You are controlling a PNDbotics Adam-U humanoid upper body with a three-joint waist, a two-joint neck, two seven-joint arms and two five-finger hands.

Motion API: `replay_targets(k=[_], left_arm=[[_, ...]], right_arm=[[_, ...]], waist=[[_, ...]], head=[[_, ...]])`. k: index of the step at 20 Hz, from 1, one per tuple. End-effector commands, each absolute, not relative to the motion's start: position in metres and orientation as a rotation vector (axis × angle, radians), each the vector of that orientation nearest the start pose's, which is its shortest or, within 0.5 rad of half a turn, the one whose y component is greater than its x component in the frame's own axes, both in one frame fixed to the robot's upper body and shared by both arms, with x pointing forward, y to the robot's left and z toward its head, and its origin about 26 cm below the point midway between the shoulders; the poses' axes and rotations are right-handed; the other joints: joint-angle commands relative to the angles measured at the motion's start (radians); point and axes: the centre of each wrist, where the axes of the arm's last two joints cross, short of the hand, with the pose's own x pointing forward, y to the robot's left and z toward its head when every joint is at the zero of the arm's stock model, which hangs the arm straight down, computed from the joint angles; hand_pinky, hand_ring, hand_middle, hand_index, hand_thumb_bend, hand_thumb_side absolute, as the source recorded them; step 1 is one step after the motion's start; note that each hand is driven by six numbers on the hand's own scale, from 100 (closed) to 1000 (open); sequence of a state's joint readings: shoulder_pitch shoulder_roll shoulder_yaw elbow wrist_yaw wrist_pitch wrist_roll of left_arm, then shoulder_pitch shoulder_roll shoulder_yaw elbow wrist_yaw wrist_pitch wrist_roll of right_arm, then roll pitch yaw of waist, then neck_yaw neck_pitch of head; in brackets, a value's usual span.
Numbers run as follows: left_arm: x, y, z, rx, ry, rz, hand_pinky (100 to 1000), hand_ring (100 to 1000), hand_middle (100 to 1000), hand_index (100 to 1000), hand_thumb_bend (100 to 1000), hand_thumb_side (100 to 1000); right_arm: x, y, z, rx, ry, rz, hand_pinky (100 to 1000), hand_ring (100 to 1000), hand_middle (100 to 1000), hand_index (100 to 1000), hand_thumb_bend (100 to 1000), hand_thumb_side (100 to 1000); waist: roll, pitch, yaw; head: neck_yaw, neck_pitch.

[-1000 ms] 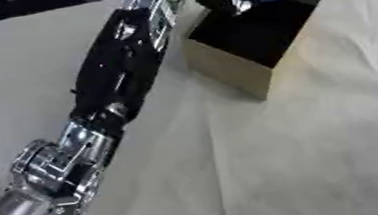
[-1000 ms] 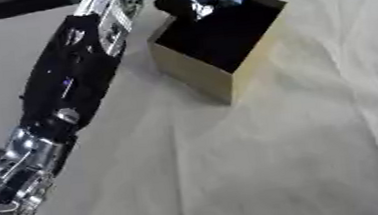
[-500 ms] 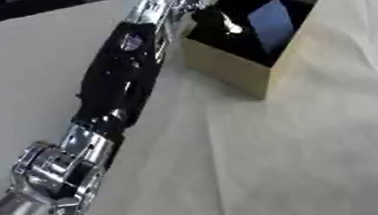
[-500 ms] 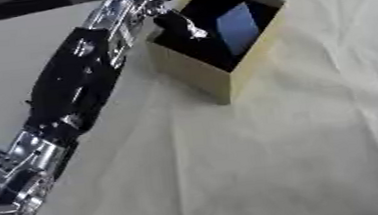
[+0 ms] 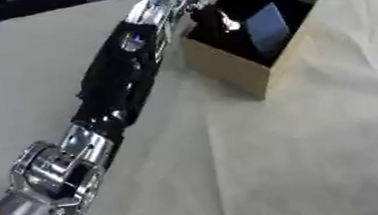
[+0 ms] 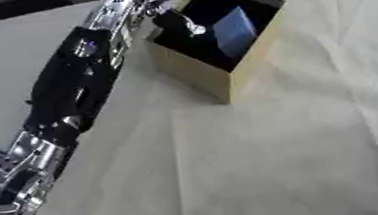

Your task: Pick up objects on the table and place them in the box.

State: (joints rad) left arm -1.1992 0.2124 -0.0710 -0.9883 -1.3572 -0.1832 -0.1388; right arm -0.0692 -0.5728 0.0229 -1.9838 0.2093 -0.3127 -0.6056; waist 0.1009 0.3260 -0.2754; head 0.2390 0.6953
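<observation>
A blue block [image 6: 235, 24] lies tilted inside the open cardboard box [image 6: 197, 71] near the table's [image 6: 277, 160] far edge; it looks light, rigid, best pinched across flat faces; the left hand [image 6: 179, 19] overhangs the box's rim, finger state unclear.

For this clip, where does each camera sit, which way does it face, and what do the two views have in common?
Left eye view: in the robot's head, looking down at the cloth-covered table; the left arm runs up from the lower left to the box.
Right eye view: beside it in the head, same downward look; the left hand shows at the box's far-left rim, its fingers unclear.
Shared: the arm, the open box and a blue object lying inside it. The right hand shows in neither.
</observation>
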Motion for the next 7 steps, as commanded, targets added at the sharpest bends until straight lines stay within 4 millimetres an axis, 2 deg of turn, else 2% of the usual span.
replay_targets(k=[1,4,7], left_arm=[[0.469,0.166,0.333,-1.833,2.455,1.682,949,912,795,897,327,731],[0.457,0.179,0.342,-1.809,2.517,1.505,951,905,789,905,275,753],[0.446,0.19,0.346,-1.796,2.581,1.337,954,898,781,911,227,825]], right_arm=[[0.269,-0.319,0.163,-0.775,-2.497,0.147,655,770,586,725,100,812],[0.267,-0.321,0.16,-0.794,-2.485,0.137,655,770,586,725,100,812],[0.265,-0.322,0.157,-0.805,-2.473,0.129,655,770,586,725,100,810]], waist=[[-0.015,-0.031,0.009],[-0.019,-0.04,0.027],[-0.027,-0.05,0.044]], head=[[-0.018,0.021],[-0.03,0.032],[-0.045,0.046]])
